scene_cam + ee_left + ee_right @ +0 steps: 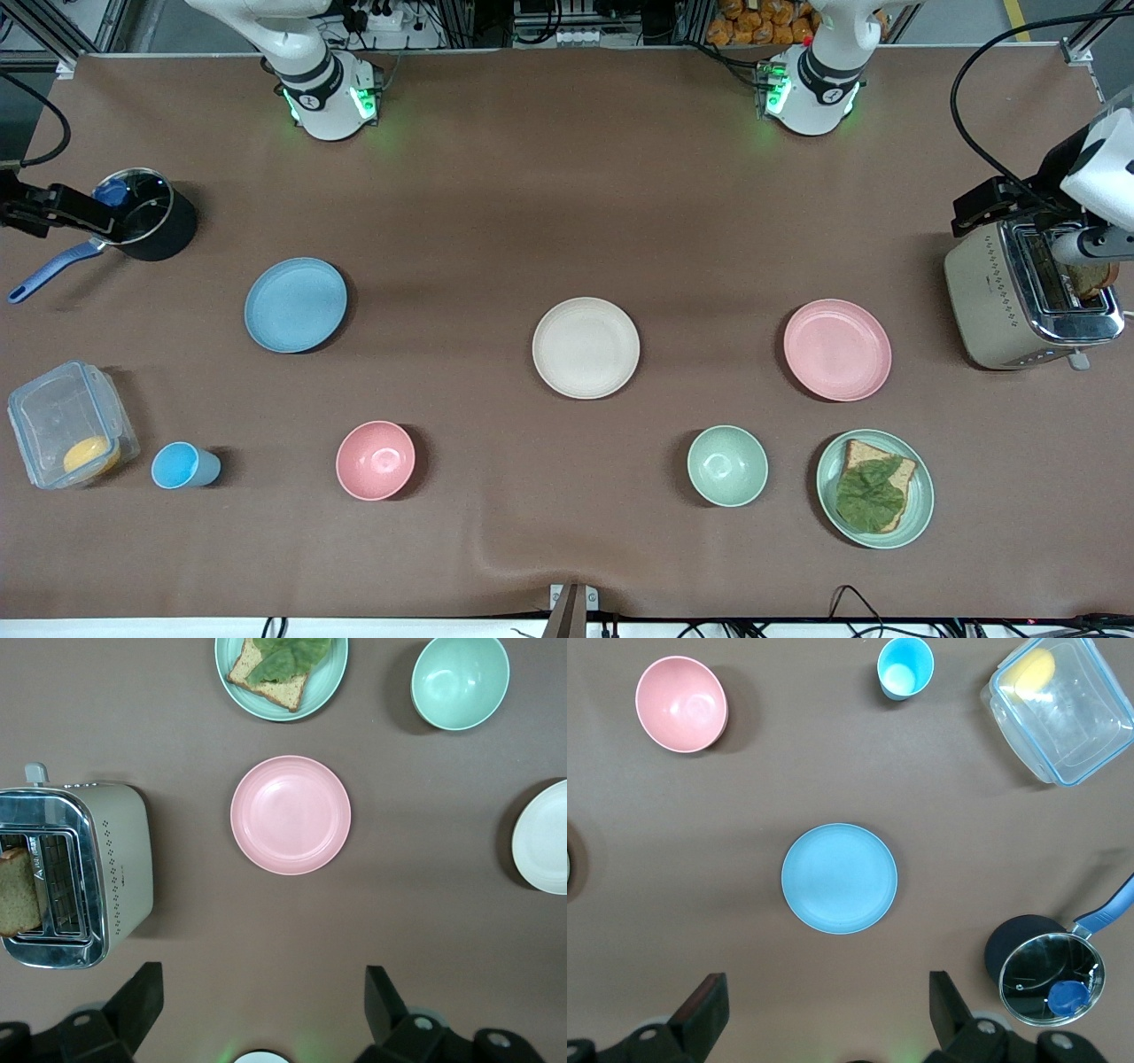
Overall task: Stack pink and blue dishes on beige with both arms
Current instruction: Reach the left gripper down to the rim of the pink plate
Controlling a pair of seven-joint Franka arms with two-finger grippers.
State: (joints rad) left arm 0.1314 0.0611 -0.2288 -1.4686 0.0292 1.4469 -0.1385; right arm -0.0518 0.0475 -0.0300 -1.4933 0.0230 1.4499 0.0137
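Note:
The beige plate lies bare at the middle of the table. The pale pink plate lies toward the left arm's end, and the light blue plate toward the right arm's end. In the left wrist view, my left gripper hangs open and empty high over the cloth beside the pink plate, with the beige plate's rim at the edge. My right gripper is open and empty too, high over the cloth beside the blue plate. The arm bases and both grippers show in the front view.
Nearer the front camera stand a pink bowl, a blue cup, a green bowl and a green plate with bread and a leaf. A toaster, a black pot and a clear box sit at the table's ends.

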